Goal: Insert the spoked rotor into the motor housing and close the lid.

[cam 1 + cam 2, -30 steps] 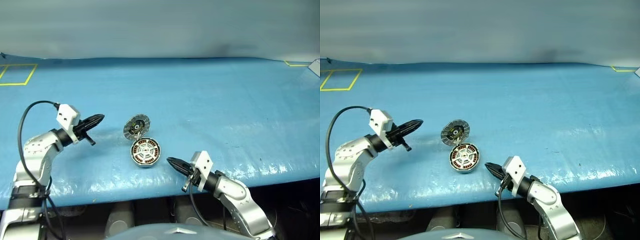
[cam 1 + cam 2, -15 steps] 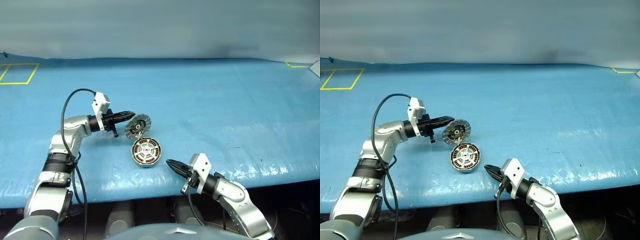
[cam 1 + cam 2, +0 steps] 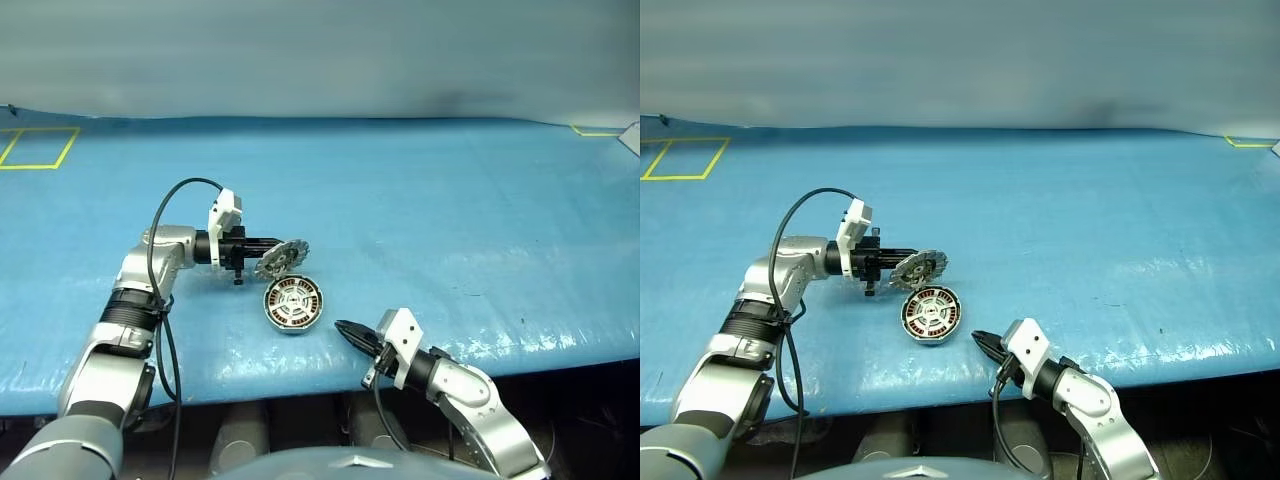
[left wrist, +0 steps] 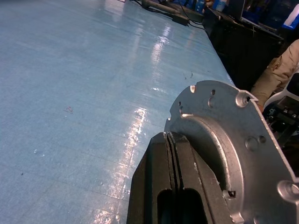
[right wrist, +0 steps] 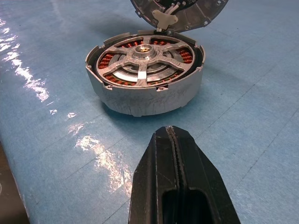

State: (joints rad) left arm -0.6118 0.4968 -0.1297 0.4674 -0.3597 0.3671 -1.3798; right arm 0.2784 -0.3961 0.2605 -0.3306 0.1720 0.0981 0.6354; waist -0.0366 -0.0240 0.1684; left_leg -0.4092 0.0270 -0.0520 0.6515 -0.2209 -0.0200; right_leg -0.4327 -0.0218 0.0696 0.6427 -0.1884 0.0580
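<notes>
Against the lid's point(image 3: 281, 259) back presses the closed left hand point(image 3: 262, 243)

A glossy light-blue table cover point(image 3: 420, 200) spans the frame, with thin yellow tape outlines point(image 3: 35, 148) at upper left and a short yellow line at upper right. At centre, the round silver-grey metal motor housing point(image 5: 145, 95) shows copper-orange windings under silver-white spokes point(image 5: 140, 58). The dull grey disc lid point(image 4: 233, 140) bears small dark holes. Both grippers' fingers point(image 5: 175, 186) are matte black, their wrist blocks white.
</notes>
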